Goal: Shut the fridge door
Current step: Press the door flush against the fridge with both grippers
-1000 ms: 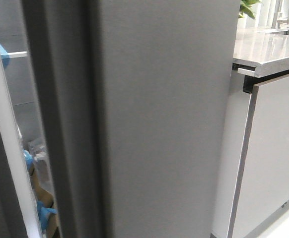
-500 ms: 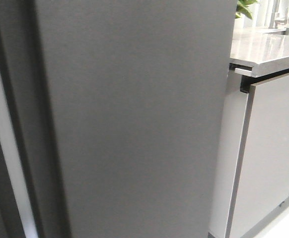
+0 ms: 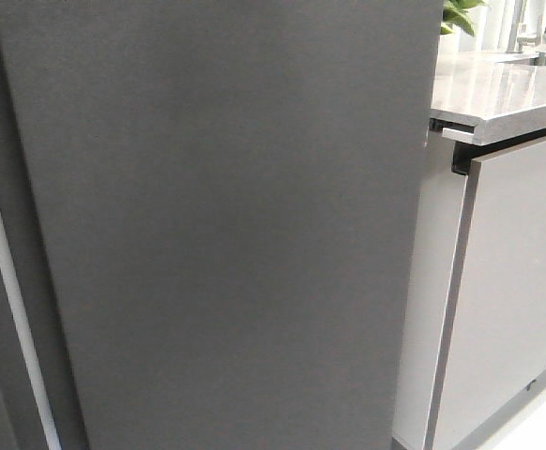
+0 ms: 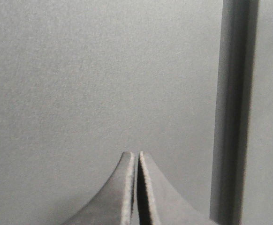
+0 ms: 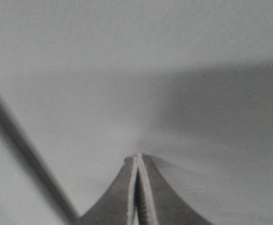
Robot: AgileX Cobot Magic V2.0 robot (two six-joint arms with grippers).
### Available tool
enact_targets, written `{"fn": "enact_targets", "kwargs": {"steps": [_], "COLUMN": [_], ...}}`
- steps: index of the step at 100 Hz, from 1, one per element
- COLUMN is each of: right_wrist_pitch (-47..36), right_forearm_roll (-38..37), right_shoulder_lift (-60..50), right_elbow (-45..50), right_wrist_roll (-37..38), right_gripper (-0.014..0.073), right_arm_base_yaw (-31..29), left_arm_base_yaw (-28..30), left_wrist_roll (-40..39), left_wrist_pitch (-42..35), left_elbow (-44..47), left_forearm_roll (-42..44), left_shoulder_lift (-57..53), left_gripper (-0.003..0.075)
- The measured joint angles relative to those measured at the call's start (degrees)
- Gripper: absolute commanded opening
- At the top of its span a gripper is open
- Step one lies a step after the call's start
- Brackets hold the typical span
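Note:
The fridge door point(image 3: 226, 234) is a flat matte dark-grey panel that fills most of the front view. Its outer face is toward me; its left edge sits close to a thin white strip point(image 3: 10, 309), and no fridge interior shows. My left gripper point(image 4: 136, 154) is shut and empty, its tips close against a grey panel face point(image 4: 80, 75), beside a dark vertical seam point(image 4: 235, 112). My right gripper point(image 5: 138, 157) is shut and empty, its tips right at a grey surface point(image 5: 127, 70). Neither gripper shows in the front view.
A pale off-white cabinet front point(image 3: 517, 281) with a thin dark edge stands to the right of the door. A grey stone-look countertop point(image 3: 498, 94) lies above it, with a green plant point(image 3: 461, 14) at the back.
The fridge door has swung leftward across the front view. The gap that showed shelves and blue items inside has gone, leaving only the thin white strip.

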Motion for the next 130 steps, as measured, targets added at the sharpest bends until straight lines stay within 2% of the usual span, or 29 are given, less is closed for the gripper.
{"fn": "enact_targets", "kwargs": {"steps": [27, 46, 60, 79, 95, 109, 130], "right_wrist_pitch": [-1.4, -3.1, -0.7, 4.1, 7.3, 9.3, 10.8], "right_forearm_roll": [-4.3, -16.2, -26.0, -42.7, -52.4, -59.3, -64.8], "right_shoulder_lift": [-0.6, -4.8, -10.2, -20.0, -29.7, -40.1, -55.7], "right_elbow": [-0.2, -0.2, -0.2, 0.8, 4.3, 10.0, 20.6], "right_wrist_roll": [1.0, 9.5, 16.8, 28.3, 36.0, 42.2, 49.3], "right_gripper": [-0.0044, -0.0044, -0.0044, -0.0044, -0.0044, -0.0044, -0.0044], "right_arm_base_yaw": [-0.2, -2.9, -5.2, -5.8, -5.8, -5.8, -5.8], "left_arm_base_yaw": [0.0, 0.0, 0.0, 0.0, 0.0, 0.0, 0.0], "left_wrist_roll": [0.0, 0.0, 0.0, 0.0, 0.0, 0.0, 0.0], "left_wrist_pitch": [0.0, 0.0, 0.0, 0.0, 0.0, 0.0, 0.0], "left_elbow": [0.0, 0.0, 0.0, 0.0, 0.0, 0.0, 0.0], "left_forearm_roll": [0.0, 0.0, 0.0, 0.0, 0.0, 0.0, 0.0], "left_shoulder_lift": [0.0, 0.0, 0.0, 0.0, 0.0, 0.0, 0.0], "left_gripper": [-0.002, -0.002, -0.002, -0.002, -0.002, -0.002, -0.002]}}
